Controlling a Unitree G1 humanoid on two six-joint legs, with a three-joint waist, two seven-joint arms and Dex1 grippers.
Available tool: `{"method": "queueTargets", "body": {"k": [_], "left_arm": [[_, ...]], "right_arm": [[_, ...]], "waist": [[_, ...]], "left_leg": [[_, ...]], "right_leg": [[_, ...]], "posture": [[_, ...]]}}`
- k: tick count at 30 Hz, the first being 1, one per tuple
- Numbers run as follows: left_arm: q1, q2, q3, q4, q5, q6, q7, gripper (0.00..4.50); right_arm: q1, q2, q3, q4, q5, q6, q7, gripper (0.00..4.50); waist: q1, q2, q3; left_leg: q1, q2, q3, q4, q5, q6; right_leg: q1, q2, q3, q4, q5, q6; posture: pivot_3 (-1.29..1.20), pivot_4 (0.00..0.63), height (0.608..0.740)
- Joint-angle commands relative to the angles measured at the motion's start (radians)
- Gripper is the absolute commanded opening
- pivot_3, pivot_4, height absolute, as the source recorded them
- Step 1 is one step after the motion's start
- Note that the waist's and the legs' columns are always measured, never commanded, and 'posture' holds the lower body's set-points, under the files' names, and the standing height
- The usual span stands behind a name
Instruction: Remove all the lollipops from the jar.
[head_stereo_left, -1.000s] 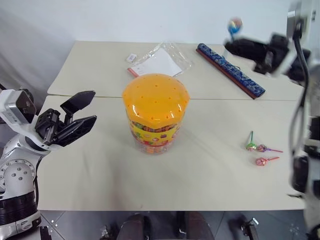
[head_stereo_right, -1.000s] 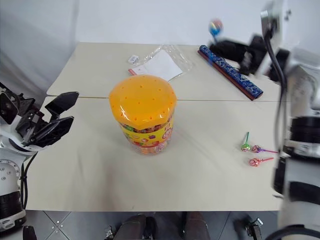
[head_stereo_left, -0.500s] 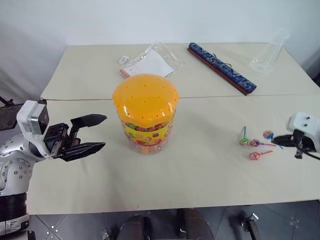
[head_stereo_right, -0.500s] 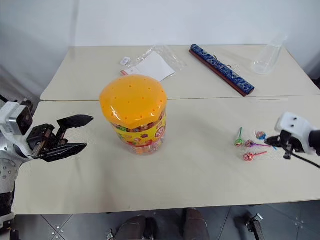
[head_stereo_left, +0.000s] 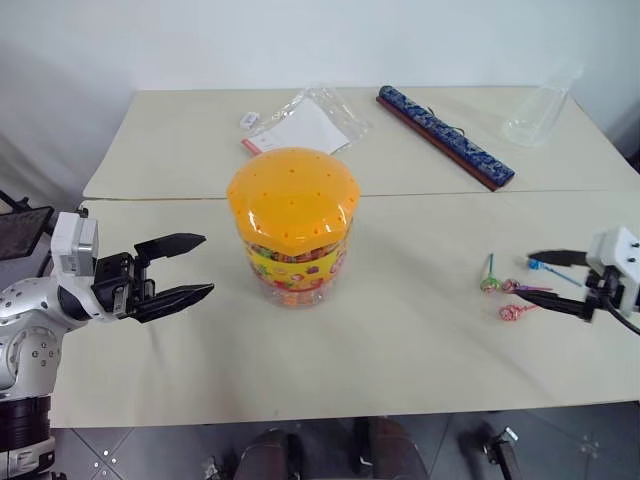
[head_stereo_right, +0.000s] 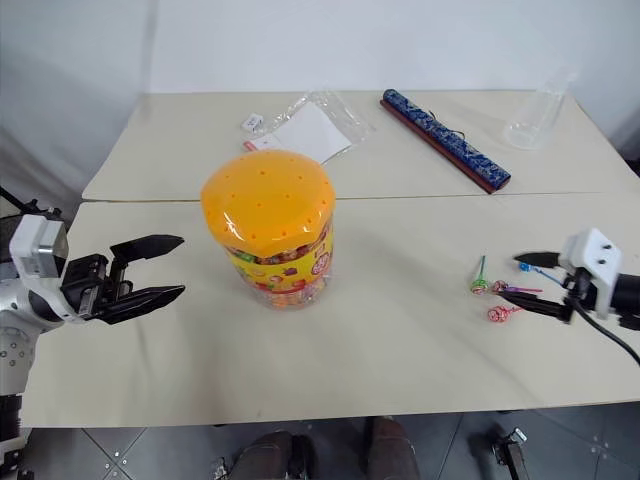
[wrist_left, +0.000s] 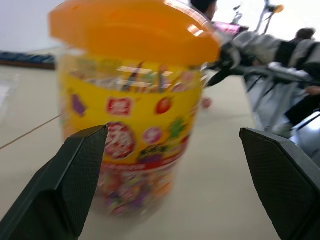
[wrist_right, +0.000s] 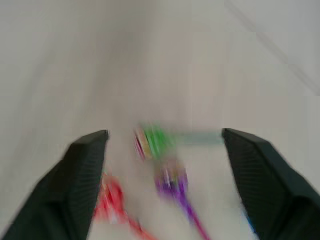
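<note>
Jar (head_stereo_left: 292, 240) upright mid-table, orange lid (head_stereo_left: 292, 194) on, no sticks standing in its holes. Four lollipops out on the table (head_stereo_left: 400, 340), well to the right of it: green (head_stereo_left: 489, 284), purple (head_stereo_left: 510, 286) and red (head_stereo_left: 508, 312) close together, blue (head_stereo_left: 533, 265) just beyond them. Right gripper (head_stereo_left: 527, 276) low over that cluster, fingers spread wide with nothing clamped, blue head lying between them and close to the upper finger; cannot tell whether touching. Left gripper (head_stereo_left: 205, 264) level beside the jar, apart from it, fingers wide and empty, aimed at the label. Farther back, a clear bag (head_stereo_left: 310, 120), a blue bar (head_stereo_left: 445, 135) and a clear cup (head_stereo_left: 540, 100), all out of the way. Judging by this, removal looks finished or nearly so. Risks from here: dragging the blue stick along if the wrapper clings to a finger on withdrawal; sweeping the light candies toward the near edge with a low sideways pull; nudging or tipping the tall jar if the left fingers close off-centre or push in too high.
</note>
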Motion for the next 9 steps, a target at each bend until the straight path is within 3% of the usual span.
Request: {"method": "queueTargets", "body": {"k": [1,9], "left_arm": [[0.052,-0.011,0.008,0.037,0.103,-0.105,0.045,4.50],[0.136,-0.103,0.024,-0.030,0.178,-0.189,0.217,4.50]], "right_arm": [[-0.062,0.049,0.024,-0.147,0.066,0.047,-0.014,4.45],[-0.050,0.211,0.146,-0.146,-0.006,-0.099,0.025,4.45]], "waist": [[0.004,0.000,0.000],[0.037,-0.002,-0.001]], "left_leg": [[-0.001,0.001,0.000,0.000,0.000,0.000],[-0.006,-0.003,-0.002,0.001,-0.001,0.001]], "right_leg": [[-0.001,0.000,0.000,0.001,0.000,0.000],[-0.005,-0.003,-0.003,0.002,0.000,0.000]], "posture": [[0.00,0.150,0.740],[0.00,0.150,0.740]]}}
